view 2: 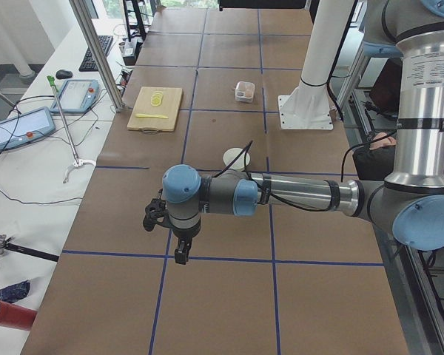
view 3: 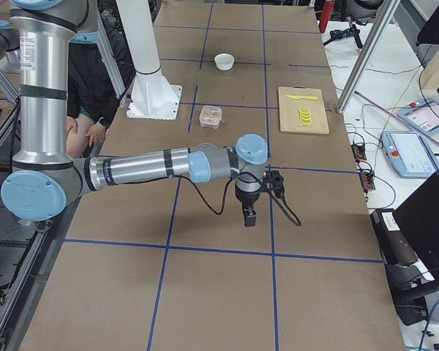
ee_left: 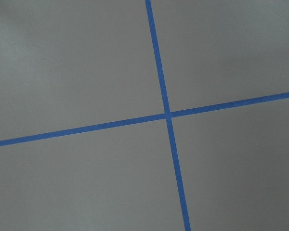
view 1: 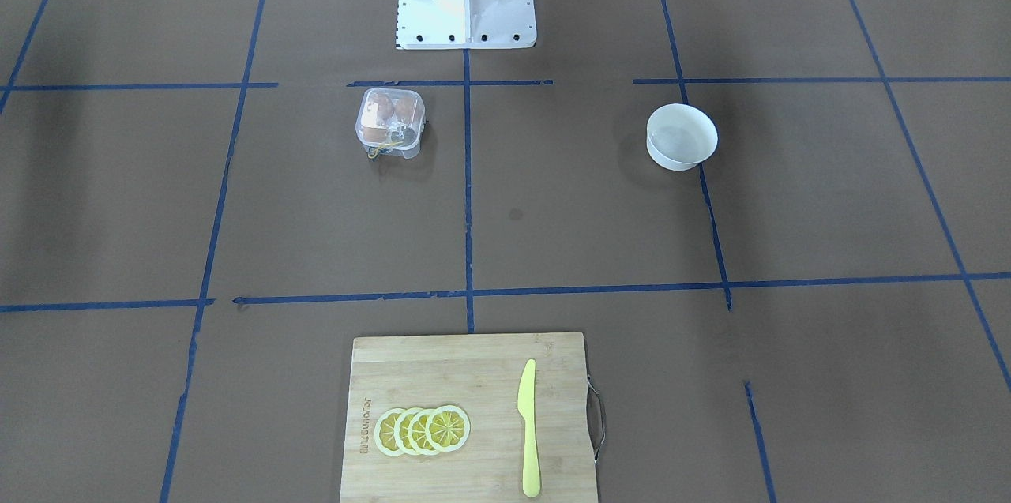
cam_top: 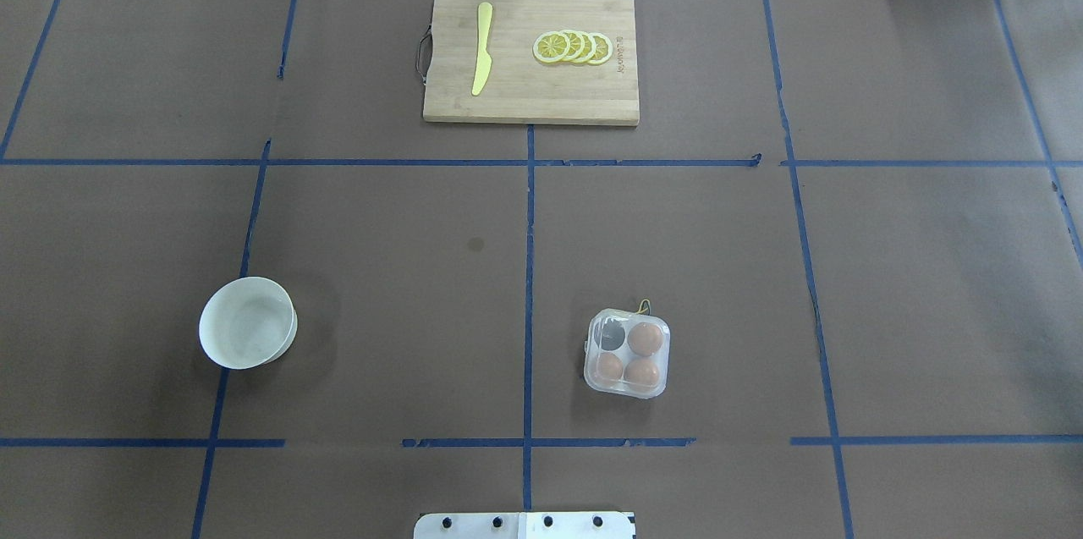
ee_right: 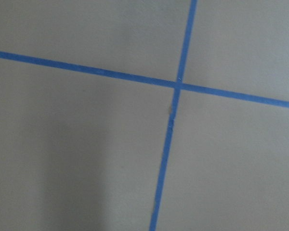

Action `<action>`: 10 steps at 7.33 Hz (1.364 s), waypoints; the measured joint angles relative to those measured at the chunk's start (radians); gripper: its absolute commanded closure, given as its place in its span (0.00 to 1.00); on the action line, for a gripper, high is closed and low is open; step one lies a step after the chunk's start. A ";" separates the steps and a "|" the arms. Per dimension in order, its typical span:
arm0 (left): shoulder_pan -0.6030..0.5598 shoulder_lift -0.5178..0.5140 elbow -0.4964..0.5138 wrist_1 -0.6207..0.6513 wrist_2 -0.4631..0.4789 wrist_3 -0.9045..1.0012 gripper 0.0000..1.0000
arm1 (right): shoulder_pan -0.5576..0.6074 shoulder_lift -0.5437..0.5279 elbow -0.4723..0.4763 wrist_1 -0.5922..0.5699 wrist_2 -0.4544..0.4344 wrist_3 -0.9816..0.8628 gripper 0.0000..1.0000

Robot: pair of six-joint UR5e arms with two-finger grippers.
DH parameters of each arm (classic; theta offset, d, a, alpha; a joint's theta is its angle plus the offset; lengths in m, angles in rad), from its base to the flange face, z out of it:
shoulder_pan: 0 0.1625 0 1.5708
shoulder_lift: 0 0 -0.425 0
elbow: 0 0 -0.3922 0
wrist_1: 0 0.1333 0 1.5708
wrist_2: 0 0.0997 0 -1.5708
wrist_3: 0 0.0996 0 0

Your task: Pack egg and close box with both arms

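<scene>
Small clear plastic four-cup egg box (cam_top: 627, 353): upright on the bench, clear lid apparently down over the cups. Three smooth tan-brown eggs (cam_top: 647, 338) sit in three cups; the fourth cup shows dark. Box lies well apart from the left end effector (view 2: 179, 255) and the right end effector (view 3: 248, 216). Both are black, two-fingered, pointing down over the bench. Open or closed: can't tell.

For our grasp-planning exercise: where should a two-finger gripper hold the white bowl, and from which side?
Grip the white bowl at its rim, from straight above, one finger inside, one outside: it stands upright, open and empty, and its round body may be too wide to span.
</scene>
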 measured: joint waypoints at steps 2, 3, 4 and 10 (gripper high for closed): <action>0.001 0.004 0.000 0.000 -0.012 0.002 0.00 | 0.040 -0.066 -0.009 -0.016 -0.003 -0.032 0.00; 0.002 0.005 0.000 0.001 -0.020 0.002 0.00 | 0.044 -0.078 -0.017 -0.016 -0.002 -0.035 0.00; 0.002 0.005 0.000 0.002 -0.023 0.002 0.00 | 0.045 -0.081 -0.033 -0.014 -0.002 -0.034 0.00; 0.001 0.009 -0.001 0.000 -0.022 0.001 0.00 | 0.045 -0.068 -0.046 -0.010 0.004 -0.027 0.00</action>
